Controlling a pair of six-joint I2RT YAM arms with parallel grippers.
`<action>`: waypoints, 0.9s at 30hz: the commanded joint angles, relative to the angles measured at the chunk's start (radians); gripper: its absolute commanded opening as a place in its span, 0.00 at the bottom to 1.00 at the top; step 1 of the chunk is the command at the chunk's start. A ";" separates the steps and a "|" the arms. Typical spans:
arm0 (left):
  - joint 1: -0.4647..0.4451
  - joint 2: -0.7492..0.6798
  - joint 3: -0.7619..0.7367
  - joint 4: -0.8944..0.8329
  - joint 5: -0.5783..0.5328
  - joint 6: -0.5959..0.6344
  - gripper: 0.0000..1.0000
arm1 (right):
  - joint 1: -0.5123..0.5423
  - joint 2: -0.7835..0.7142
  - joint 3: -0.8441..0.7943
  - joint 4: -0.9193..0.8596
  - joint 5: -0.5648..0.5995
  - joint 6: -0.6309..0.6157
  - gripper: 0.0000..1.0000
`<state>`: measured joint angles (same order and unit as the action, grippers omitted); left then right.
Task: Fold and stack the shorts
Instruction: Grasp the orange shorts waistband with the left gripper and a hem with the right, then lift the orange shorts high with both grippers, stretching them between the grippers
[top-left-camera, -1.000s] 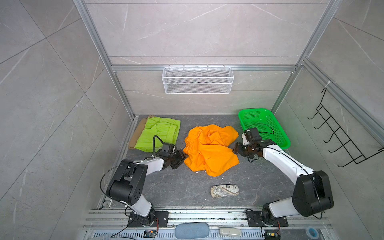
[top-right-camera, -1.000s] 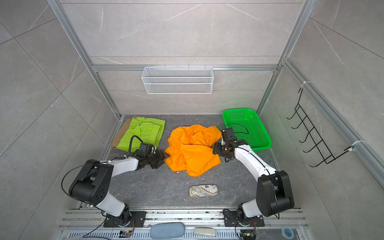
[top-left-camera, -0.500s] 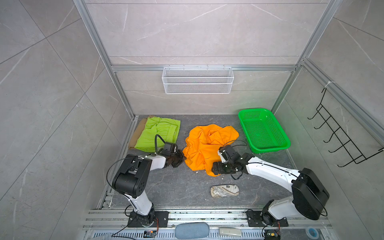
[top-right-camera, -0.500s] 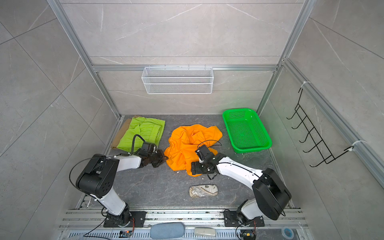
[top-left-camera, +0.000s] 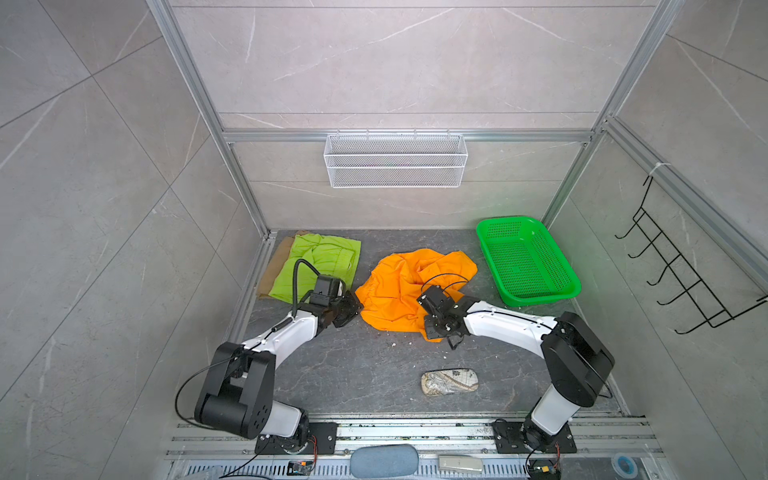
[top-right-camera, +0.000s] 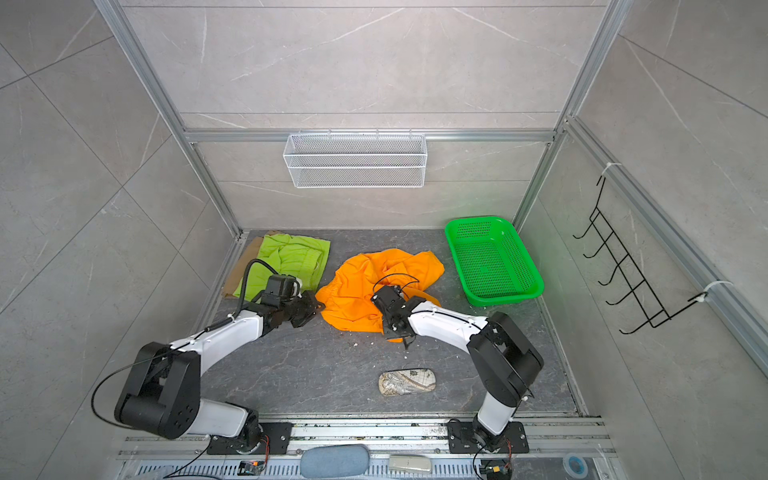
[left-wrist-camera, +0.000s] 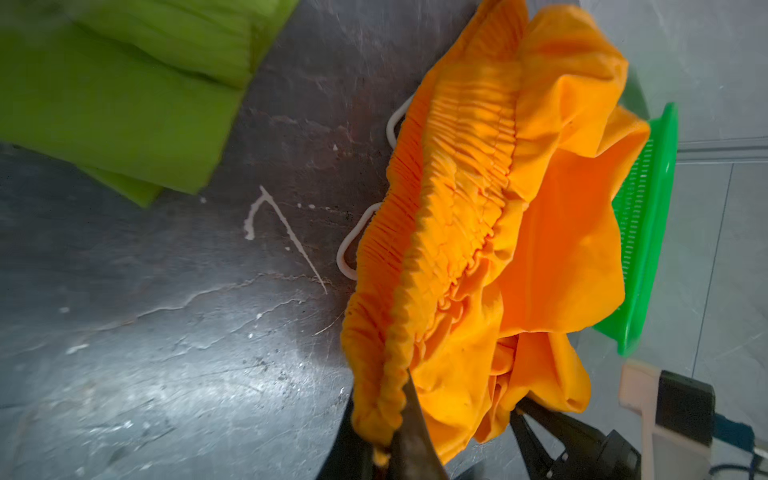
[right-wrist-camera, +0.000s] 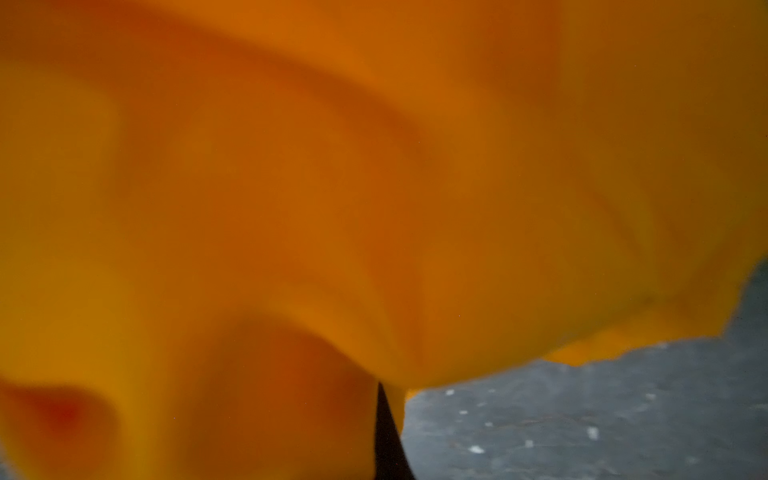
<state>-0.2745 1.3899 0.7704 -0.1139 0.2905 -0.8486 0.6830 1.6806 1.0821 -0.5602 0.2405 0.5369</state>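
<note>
Orange shorts (top-left-camera: 395, 291) in left gripper (top-left-camera: 352, 309)

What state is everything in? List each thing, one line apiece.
Orange shorts: crumpled, unfolded, gripped at two edges.
Green shorts: folded, lying on the tan shorts.
Tan shorts: flat underneath, mostly covered.
Basket: upright, empty.
Pouch: lying flat, untouched.
Wall rack: empty.
Left claw: shut on the orange shorts' waistband.
Right claw: shut on the orange shorts' near edge.
</note>
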 joint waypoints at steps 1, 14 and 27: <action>0.054 -0.092 0.000 -0.078 -0.036 0.054 0.00 | -0.159 -0.113 0.008 -0.078 0.073 -0.103 0.00; 0.172 -0.204 -0.109 -0.085 -0.022 0.027 0.00 | -0.430 -0.094 0.128 -0.152 -0.005 -0.174 0.26; 0.173 -0.190 -0.139 -0.055 0.000 0.019 0.00 | -0.356 -0.367 -0.166 -0.145 -0.272 -0.039 0.73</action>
<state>-0.1059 1.2140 0.6384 -0.1947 0.2890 -0.8299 0.3065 1.3712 0.9749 -0.6754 0.0422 0.4458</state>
